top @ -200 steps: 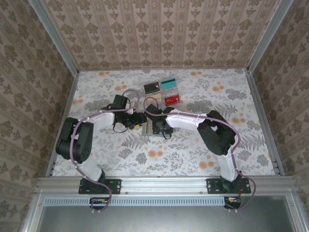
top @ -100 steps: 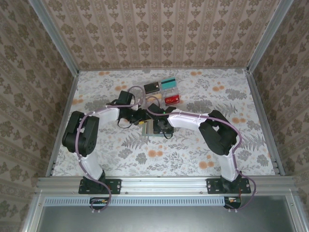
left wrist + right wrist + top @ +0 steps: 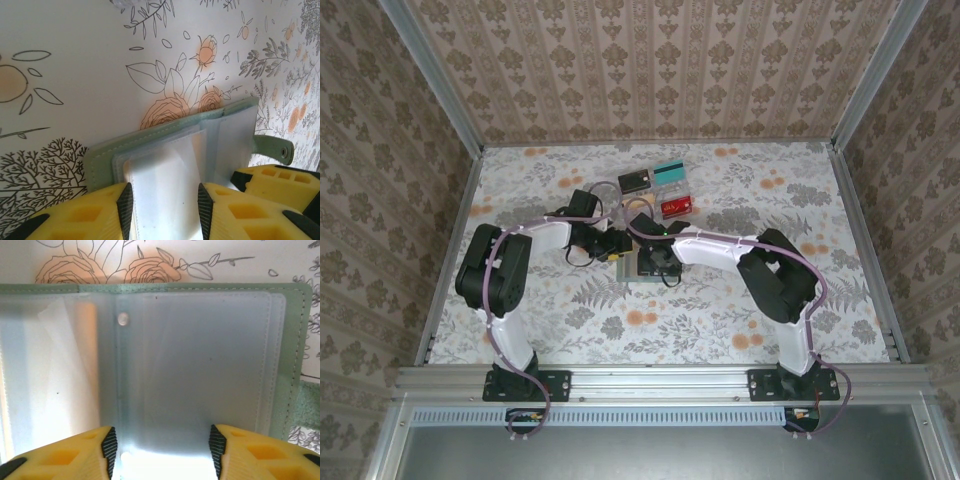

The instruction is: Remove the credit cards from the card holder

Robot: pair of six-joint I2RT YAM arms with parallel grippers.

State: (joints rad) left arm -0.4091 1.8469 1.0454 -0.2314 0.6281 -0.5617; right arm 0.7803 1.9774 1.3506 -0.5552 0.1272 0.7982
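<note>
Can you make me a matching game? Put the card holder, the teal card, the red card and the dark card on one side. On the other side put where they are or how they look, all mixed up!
Things:
1. card holder
2. teal card
3. red card
4. dark card

Clues:
A. just left of the teal card
B. lying open, clear pockets showing
C. farthest back of these four things
D. just in front of the teal card

Pairs: 1-B, 2-C, 3-D, 4-A
</note>
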